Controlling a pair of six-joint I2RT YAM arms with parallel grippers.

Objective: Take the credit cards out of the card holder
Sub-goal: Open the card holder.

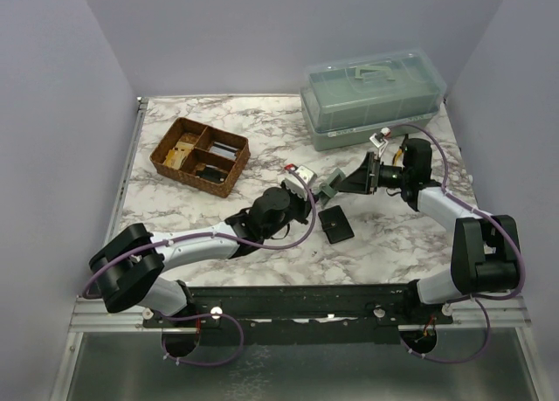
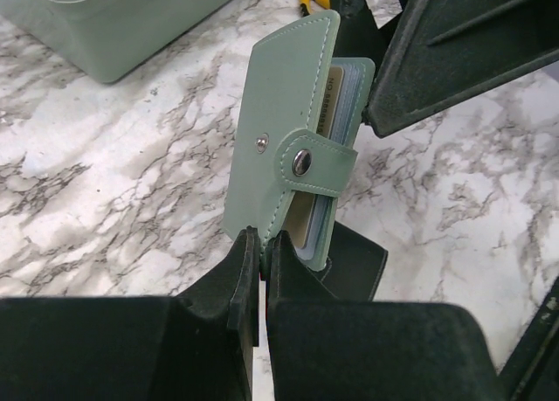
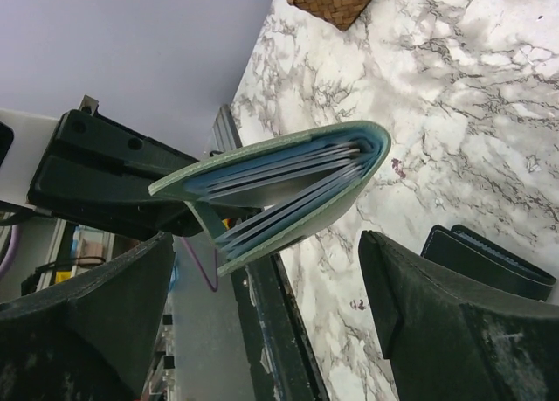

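The sage green card holder (image 2: 279, 130) stands on edge above the table, and my left gripper (image 2: 262, 244) is shut on its lower corner. Its snap tab (image 2: 316, 163) wraps loosely round the open side, off its stud. A tan credit card (image 2: 333, 93) and pale blue leaves show between the covers. In the right wrist view the card holder (image 3: 345, 187) is seen edge-on, slightly fanned. My right gripper (image 3: 266, 314) is open, its fingers either side of the holder's free end and not touching it. From above, the card holder (image 1: 331, 184) sits between the left gripper (image 1: 316, 194) and the right gripper (image 1: 351, 181).
A black snap wallet (image 1: 336, 224) lies flat on the marble just below the holder. A wicker basket (image 1: 170, 139) with compartments sits at the back left. A lidded green plastic box (image 1: 371, 100) stands at the back right.
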